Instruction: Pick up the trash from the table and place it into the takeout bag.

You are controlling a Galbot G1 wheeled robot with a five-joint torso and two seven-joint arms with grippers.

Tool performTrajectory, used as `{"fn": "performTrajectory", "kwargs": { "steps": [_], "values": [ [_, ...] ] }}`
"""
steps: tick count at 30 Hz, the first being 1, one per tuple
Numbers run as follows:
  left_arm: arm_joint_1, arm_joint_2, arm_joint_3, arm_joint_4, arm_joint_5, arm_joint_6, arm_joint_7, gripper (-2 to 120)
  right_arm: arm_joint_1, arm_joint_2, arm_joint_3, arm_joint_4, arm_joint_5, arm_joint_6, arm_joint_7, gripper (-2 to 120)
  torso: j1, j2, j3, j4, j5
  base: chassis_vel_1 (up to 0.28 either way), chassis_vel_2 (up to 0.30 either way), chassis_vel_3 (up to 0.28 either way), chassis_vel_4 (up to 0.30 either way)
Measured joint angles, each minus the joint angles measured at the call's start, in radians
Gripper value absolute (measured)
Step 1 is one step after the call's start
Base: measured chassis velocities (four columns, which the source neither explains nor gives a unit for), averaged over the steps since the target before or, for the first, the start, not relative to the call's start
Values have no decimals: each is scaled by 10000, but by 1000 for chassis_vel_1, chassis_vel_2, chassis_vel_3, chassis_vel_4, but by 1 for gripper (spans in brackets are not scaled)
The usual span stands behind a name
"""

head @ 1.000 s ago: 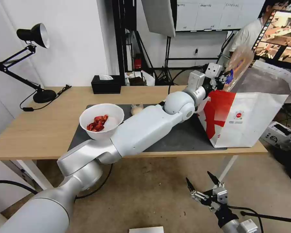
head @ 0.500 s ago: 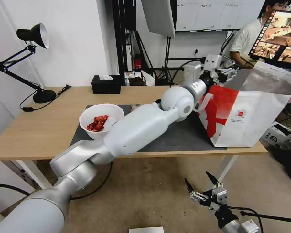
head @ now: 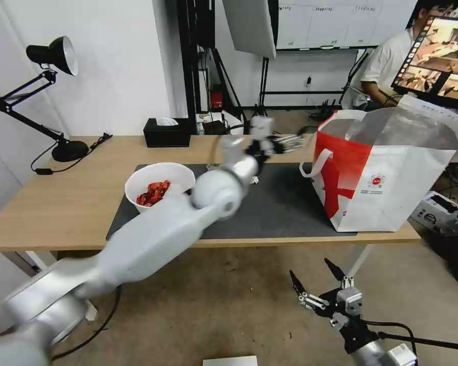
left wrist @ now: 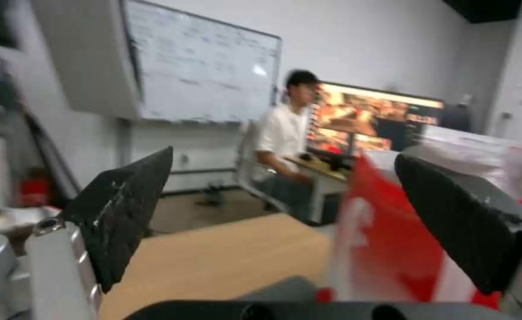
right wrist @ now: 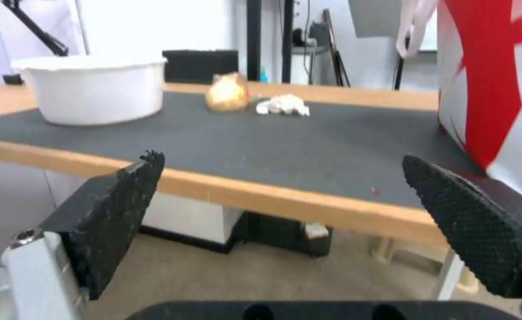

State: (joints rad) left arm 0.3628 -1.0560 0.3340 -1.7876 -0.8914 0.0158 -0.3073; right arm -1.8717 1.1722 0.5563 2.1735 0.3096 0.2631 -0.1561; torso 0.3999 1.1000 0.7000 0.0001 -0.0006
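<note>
Plainly, the main risk lay in the left tool (head: pixel 289 144), which hung spread and empty above the far side of the dark mat (head: pixel 285 213), just beside the takeout bag (head: pixel 387 178). Any sideways drift could have caught a white strap handle (head: pixel 310 162) and tipped or dragged the tall, light tote, which stood close to the desk (head: pixel 61 203) edge at its right end. A low pass over the mat might equally have knocked the white bowl (head: pixel 160 189), whose red shells (head: pixel 152 193) were heaped loosely and would have spilled. The small clear bag with its beige lump (right wrist: pixel 228 92) and the crumpled tissue (right wrist: pixel 283 105) lay side by side and close together on the mat beyond the bowl; a wide grasp at one could have swept the other along. From the head view the arm covered most of that spot, so their exact placing there was probably better judged from the right wrist view. The right tool (head: pixel 318 284) waited low before the desk, just above its top, its fingers (right wrist: pixel 116 218) parted and holding nothing.

The bag stood upright with its mouth gaping, silver lining showing, red panel facing the arm. The bowl was shallow, round and plain white.
</note>
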Motion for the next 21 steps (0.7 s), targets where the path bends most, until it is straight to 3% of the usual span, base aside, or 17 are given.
{"fn": "performTrajectory", "kwargs": {
  "steps": [2,4,8,10,11,14,15,21],
  "values": [
    [474,336,-309,-315,261,-67,10,100,29,-37,-22,44,-8,12,24,100,0,1,-1,0,2,0,0,0,0],
    [1594,969,-1127,-947,742,-145,149,100,97,-93,-66,129,-26,19,70,100,-1,0,0,-1,2,0,0,0,0],
    [2623,1366,-1931,-1424,1044,-181,290,100,160,-130,-117,179,-45,43,122,100,-1,0,-1,-1,0,0,0,0,0],
    [3624,1634,-2837,-1871,1223,-192,413,100,238,-177,-206,208,-106,70,184,100,-1,1,-1,-2,3,0,0,0,0],
    [3624,1634,-2837,-1871,1223,-192,413,100,238,-177,-206,208,-106,70,184,100,-1,1,-1,-2,3,0,0,0,0],
    [5815,2024,-4459,-2598,1896,-389,645,100,416,-256,-419,149,-243,87,294,100,-1,1,-1,2,1,0,0,0,0],
    [5815,2024,-4459,-2598,1896,-389,645,100,416,-256,-419,149,-243,87,294,100,-1,1,-1,2,1,0,0,0,0],
    [8887,1906,-6319,-3044,3350,-1190,1224,100,565,-171,-641,-25,-364,132,437,100,-1,1,-1,4,5,0,0,0,0]
  ]
}}
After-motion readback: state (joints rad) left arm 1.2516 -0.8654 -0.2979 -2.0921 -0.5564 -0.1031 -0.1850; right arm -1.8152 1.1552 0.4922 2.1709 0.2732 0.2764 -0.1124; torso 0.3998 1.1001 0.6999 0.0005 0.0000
